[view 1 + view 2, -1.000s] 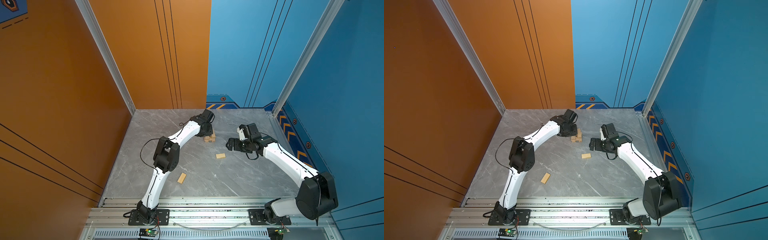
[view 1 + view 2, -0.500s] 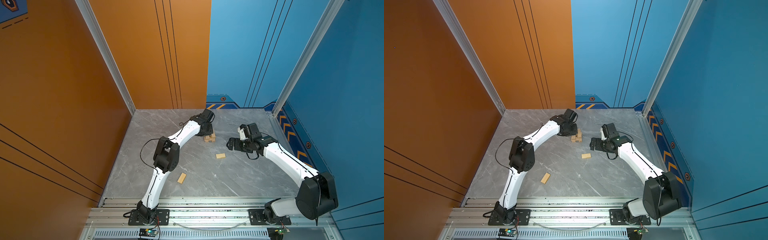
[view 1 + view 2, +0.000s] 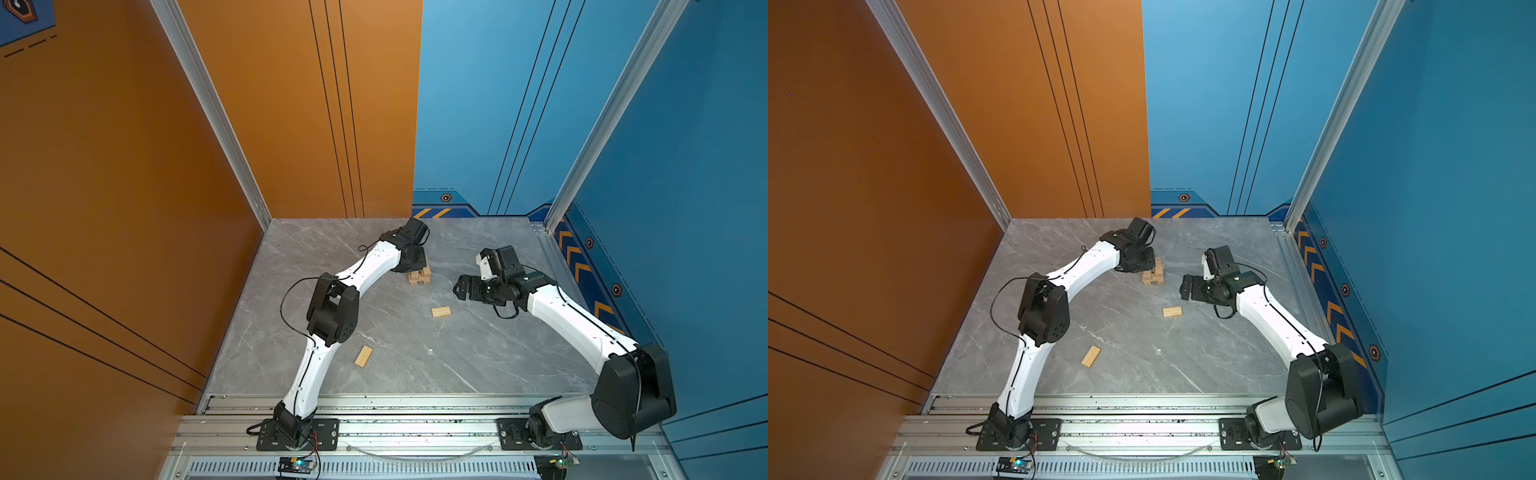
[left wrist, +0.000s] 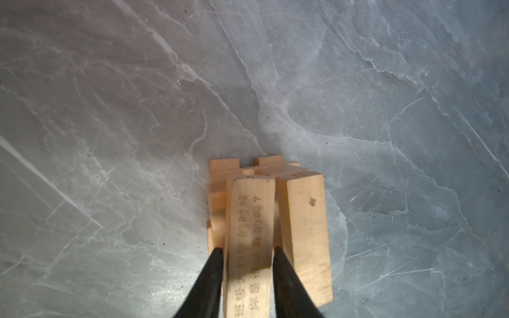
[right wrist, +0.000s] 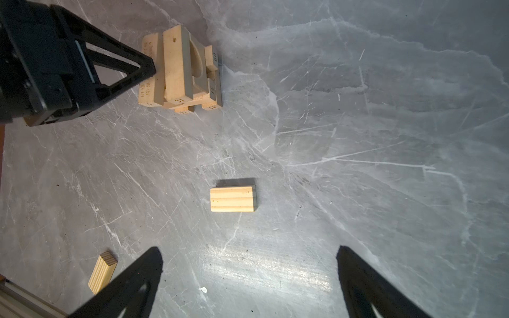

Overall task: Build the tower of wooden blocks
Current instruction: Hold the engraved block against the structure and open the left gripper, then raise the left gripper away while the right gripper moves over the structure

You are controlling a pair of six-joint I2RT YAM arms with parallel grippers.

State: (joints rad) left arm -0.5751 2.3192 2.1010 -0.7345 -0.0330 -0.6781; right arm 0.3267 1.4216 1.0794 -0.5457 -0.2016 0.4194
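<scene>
The tower of pale wood blocks stands at the back middle of the grey table. In the left wrist view my left gripper is around an engraved bar lying on the tower's top layer, beside a plain bar. The right wrist view shows that gripper's finger against the stack, with an arch lower in it. My right gripper hangs open and empty to the right of the tower. Two grooved slabs lie loose: one near the right gripper, one near the front.
An orange wall closes the left side and a blue wall the right. A metal rail with both arm bases runs along the front edge. The left arm's elbow stands over the table's left half.
</scene>
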